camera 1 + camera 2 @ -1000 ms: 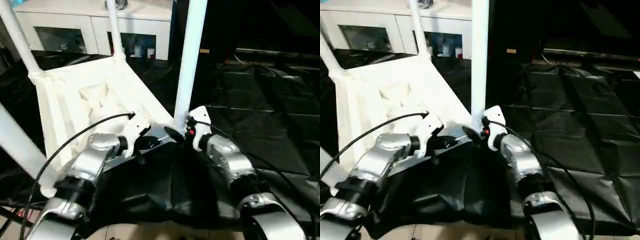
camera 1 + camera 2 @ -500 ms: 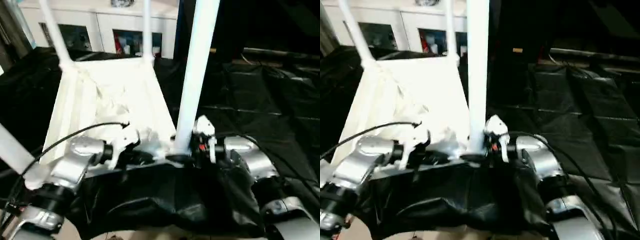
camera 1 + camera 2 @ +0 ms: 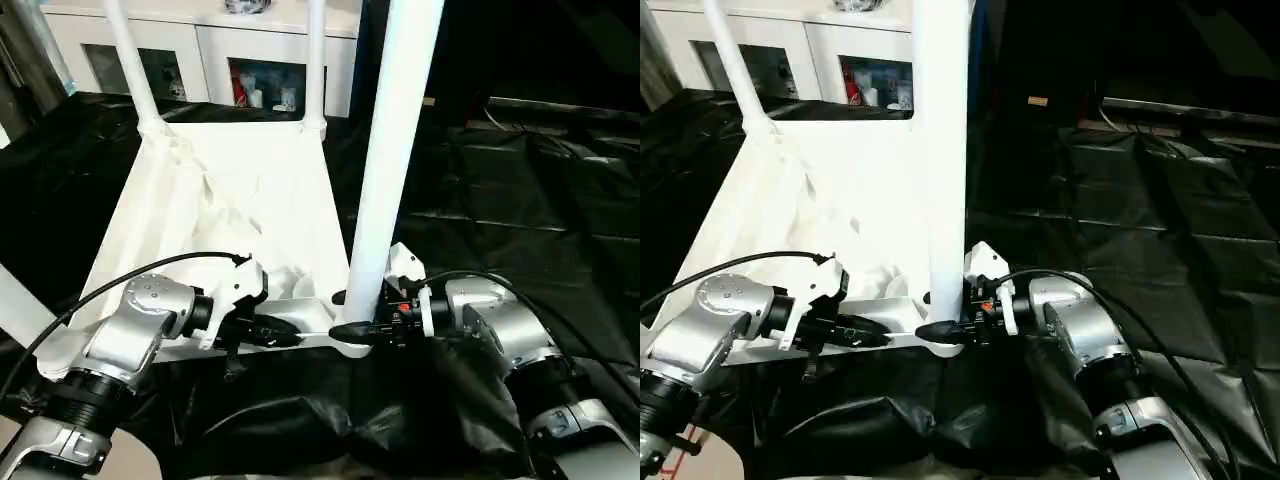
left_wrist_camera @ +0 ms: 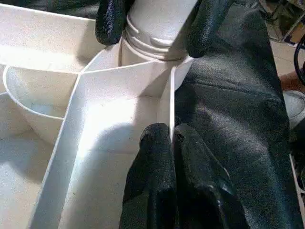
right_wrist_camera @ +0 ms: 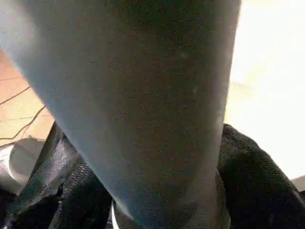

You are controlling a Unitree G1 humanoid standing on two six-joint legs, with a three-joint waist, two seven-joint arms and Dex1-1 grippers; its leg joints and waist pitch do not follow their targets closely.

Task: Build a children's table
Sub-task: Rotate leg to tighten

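Black sheeting underlies the upturned tabletop (image 3: 230,200). Its near-corner leg (image 3: 385,170) points to twelve o'clock (long axis upright), base straddled by the right gripper (image 4: 152,21); whether it clamps, I cannot tell. Left gripper (image 4: 169,143), at nine o'clock from the leg, pinches a rib (image 4: 167,102).

Table leg (image 5: 143,105) between black claw fingers (image 5: 252,167)

Lighting: bright overhead, indoor. Glare: white plastic ribbed tabletop underside (image 3: 230,200) washed out, rib detail lost toward 12 o'clock; specular sheen on crumpled black plastic floor sheet (image 3: 520,190) toward 3 o'clock. Shadow: black fingertips (image 4: 157,157) cast a soft patch on the ribs. Focus: long white tubular leg (image 5: 143,95) very close, grey, blurred.
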